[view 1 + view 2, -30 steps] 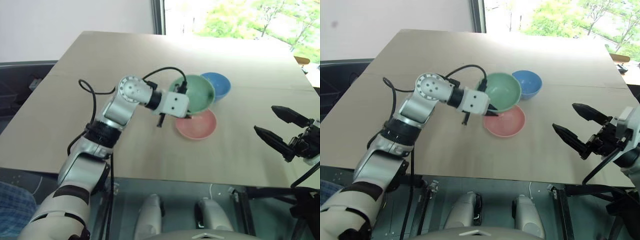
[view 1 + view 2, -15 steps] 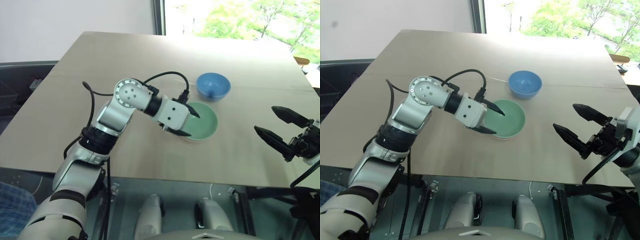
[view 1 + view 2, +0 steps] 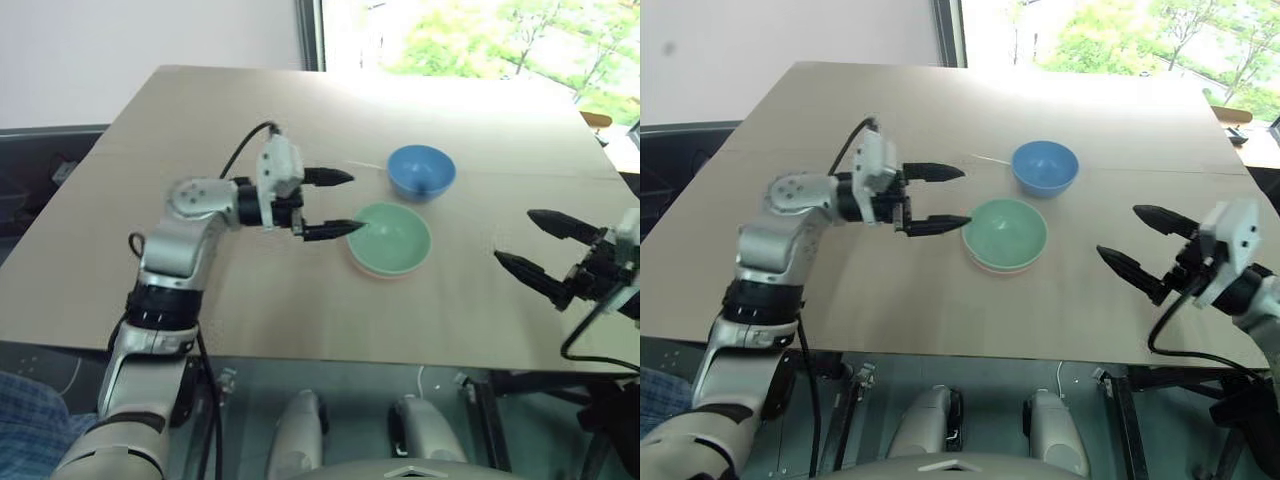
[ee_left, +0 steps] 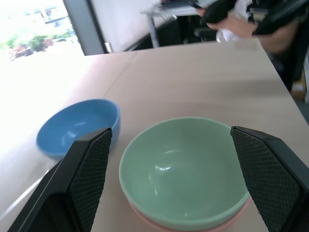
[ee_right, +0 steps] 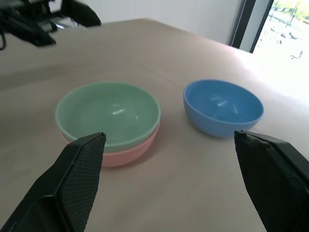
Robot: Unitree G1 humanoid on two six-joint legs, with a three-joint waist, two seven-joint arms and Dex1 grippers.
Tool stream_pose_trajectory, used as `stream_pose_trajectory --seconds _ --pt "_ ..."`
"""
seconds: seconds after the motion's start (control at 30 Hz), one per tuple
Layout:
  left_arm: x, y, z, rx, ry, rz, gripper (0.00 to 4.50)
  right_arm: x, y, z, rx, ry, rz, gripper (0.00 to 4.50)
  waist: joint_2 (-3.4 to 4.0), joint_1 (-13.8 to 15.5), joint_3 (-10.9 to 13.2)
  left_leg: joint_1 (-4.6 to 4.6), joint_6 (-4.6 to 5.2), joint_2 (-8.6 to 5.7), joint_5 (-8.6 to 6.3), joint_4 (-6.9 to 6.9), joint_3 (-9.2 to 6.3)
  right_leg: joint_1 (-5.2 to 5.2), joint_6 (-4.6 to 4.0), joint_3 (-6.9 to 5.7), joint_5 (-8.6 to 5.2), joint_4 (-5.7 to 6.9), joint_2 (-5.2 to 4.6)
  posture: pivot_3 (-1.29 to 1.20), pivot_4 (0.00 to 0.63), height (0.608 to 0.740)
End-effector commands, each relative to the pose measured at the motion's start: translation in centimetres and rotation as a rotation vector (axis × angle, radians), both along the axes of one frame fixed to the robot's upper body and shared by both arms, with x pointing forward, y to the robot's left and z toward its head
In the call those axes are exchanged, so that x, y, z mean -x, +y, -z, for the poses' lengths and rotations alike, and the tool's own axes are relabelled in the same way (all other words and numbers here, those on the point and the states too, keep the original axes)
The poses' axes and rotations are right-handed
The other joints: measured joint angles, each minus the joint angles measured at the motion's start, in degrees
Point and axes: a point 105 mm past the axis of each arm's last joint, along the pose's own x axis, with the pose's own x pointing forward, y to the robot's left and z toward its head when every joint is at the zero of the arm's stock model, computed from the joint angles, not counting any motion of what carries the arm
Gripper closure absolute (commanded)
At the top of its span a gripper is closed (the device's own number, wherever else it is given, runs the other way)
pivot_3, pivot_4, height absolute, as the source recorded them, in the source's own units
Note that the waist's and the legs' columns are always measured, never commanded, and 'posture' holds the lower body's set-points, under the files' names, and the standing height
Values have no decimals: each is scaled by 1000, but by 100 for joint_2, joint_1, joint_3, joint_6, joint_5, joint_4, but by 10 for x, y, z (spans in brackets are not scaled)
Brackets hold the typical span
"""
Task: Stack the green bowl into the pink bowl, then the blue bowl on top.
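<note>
The green bowl (image 3: pixel 390 238) sits nested upright in the pink bowl (image 5: pixel 130 153), of which a thin rim shows beneath it, near the middle of the table. The blue bowl (image 3: pixel 421 171) stands apart just behind them. My left gripper (image 3: pixel 352 202) hovers level just left of the stack, open and empty, with the lower fingertip close to the green rim. At the right, my right gripper (image 3: pixel 514 236) points toward the bowls, open and empty, well clear of them.
The tan table (image 3: pixel 250 110) stretches back to a bright window. Its front edge runs just below both arms. A person's arm (image 4: pixel 251 19) shows beyond the table's far side in the left wrist view.
The left gripper lowered the tilted green bowl into the pink bowl, let go and opened, then drew back to the left. The right gripper shifted slightly.
</note>
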Motion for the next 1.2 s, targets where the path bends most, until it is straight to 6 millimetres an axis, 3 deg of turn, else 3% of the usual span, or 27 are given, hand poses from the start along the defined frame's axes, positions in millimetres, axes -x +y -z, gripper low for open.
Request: stream_pose_trajectory --seconds 0.03,0.3,0.4,0.67,0.9,1.2 --pt "11 13 -31 200 8 -67 316 -20 6 2 119 -36 -32 0 1 -9 1 0 0 0 0 0 -3 1 0 -3 0 -2 0 0 150 740" --pt "32 29 -35 317 45 -162 316 -86 3 9 353 -52 32 0 2 -23 2 3 -1 0 0 2 -1 4 -1 -3 0 -1 -2 0 150 740" --pt "38 39 -30 305 45 -216 316 -111 4 18 529 -75 42 0 2 -28 2 2 -1 0 0 0 -2 4 -1 -5 1 -4 -2 0 150 740" --pt "47 55 -17 295 37 -349 316 -144 31 14 742 -210 -59 0 5 -39 5 1 -2 0 1 -6 7 -3 -2 0 1 -5 -6 0 150 740" --pt "55 57 -9 323 38 -425 316 -162 56 13 867 -306 -140 0 5 -36 5 2 -5 0 2 -9 8 -3 -4 -2 1 -6 -8 0 150 740" --pt "60 59 -4 315 40 -444 316 -187 75 17 977 -338 -112 0 7 -52 6 3 -26 0 15 -13 10 -5 -5 -2 1 -6 -9 0 150 740"
